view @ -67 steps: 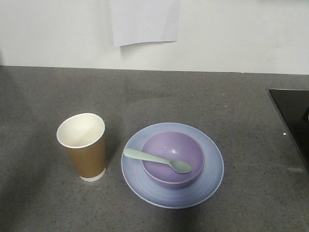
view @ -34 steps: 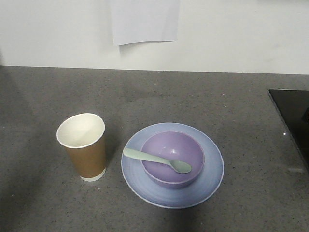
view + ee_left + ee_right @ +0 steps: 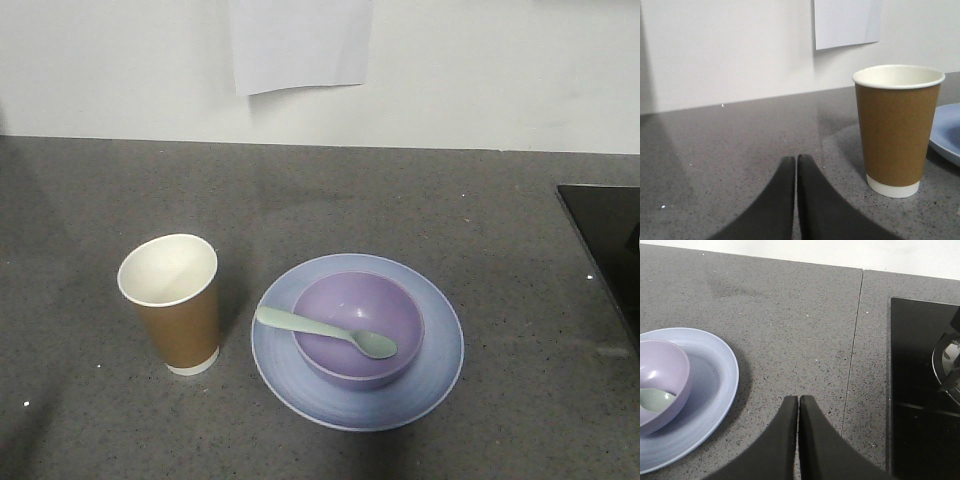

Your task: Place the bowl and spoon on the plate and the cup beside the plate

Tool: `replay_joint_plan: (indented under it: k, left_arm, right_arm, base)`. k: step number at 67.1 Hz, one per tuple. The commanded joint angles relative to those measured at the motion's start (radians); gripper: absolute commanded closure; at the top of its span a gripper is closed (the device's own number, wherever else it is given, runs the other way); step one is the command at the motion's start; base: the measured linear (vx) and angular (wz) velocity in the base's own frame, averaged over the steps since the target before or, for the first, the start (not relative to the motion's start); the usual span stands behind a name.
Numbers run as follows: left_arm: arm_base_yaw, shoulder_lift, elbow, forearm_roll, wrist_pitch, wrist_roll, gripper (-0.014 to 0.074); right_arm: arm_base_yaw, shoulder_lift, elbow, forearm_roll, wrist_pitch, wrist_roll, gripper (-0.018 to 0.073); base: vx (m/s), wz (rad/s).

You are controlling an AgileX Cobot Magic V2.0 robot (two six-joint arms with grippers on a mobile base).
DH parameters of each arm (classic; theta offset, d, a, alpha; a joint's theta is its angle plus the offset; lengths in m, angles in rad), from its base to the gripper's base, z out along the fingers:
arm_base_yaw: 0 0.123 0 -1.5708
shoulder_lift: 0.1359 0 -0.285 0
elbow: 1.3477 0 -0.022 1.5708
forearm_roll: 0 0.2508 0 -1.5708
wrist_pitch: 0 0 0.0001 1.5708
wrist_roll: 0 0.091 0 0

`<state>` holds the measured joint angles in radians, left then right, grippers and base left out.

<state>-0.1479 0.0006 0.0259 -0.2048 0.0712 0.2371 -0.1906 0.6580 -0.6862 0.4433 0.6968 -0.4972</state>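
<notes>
The lilac bowl [image 3: 358, 328] sits in the middle of the pale blue plate [image 3: 432, 375] on the grey counter. Across the bowl lies the mint-green spoon [image 3: 325, 333], scoop inside, handle pointing left over the rim. Just left of the plate the brown paper cup [image 3: 171, 302] stands upright. No gripper shows in the front view. In the left wrist view my left gripper [image 3: 796, 159] is shut and empty, low over the counter, left of the cup [image 3: 896, 130]. My right gripper [image 3: 798, 398] is shut and empty, right of the plate [image 3: 722, 365] and bowl [image 3: 662, 377].
A black glass hob [image 3: 922, 390] with a shiny metal burner [image 3: 947, 367] lies at the counter's right side. A counter seam [image 3: 852, 350] runs just right of my right gripper. A white sheet of paper [image 3: 300, 42] hangs on the back wall.
</notes>
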Motion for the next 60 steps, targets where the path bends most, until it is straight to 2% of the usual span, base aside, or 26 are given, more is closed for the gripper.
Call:
replay_joint_plan:
  k: [1,18,24,28,35,40,60]
  left_arm:
    - [-0.003,-0.023,-0.007,0.026,-0.052,0.002,0.0604]
    - [-0.003,0.022,-0.007,0.016,-0.051,-0.008,0.0604]
    - [-0.001,0.025,-0.007,0.048,-0.058,-0.039,0.0604]
    - [0.015,0.024,-0.007,0.121,-0.057,-0.130,0.0604]
    - [0.058,0.024,-0.007,0.284,-0.053,-0.345,0.0604]
    - [0.064,0.024,-0.007,0.341,-0.050,-0.421,0.0604]
    - [0.063,0.023,-0.008,0.322,-0.051,-0.425,0.0604]
  right_arm:
    - [-0.005,0.000,-0.026,0.023,-0.058,-0.003,0.0562]
    - [-0.005,-0.002,-0.026,0.023,-0.044,-0.003,0.0562]
    - [-0.005,-0.002,-0.026,0.023,-0.044,-0.003,0.0562]
    - [-0.005,-0.002,-0.026,0.023,-0.044,-0.003,0.0562]
    - [-0.005,-0.002,-0.026,0.023,-0.044,-0.003,0.0562]
    - [-0.005,-0.002,-0.026,0.023,-0.044,-0.003,0.0562]
    - [-0.005,-0.002,-0.026,0.023,-0.044,-0.003,0.0562]
  base:
    - [0.00,0.00]
    - [0.00,0.00]
    - [0.00,0.00]
    - [0.00,0.00]
    - [0.00,0.00]
    - [0.00,0.00]
    - [0.00,0.00]
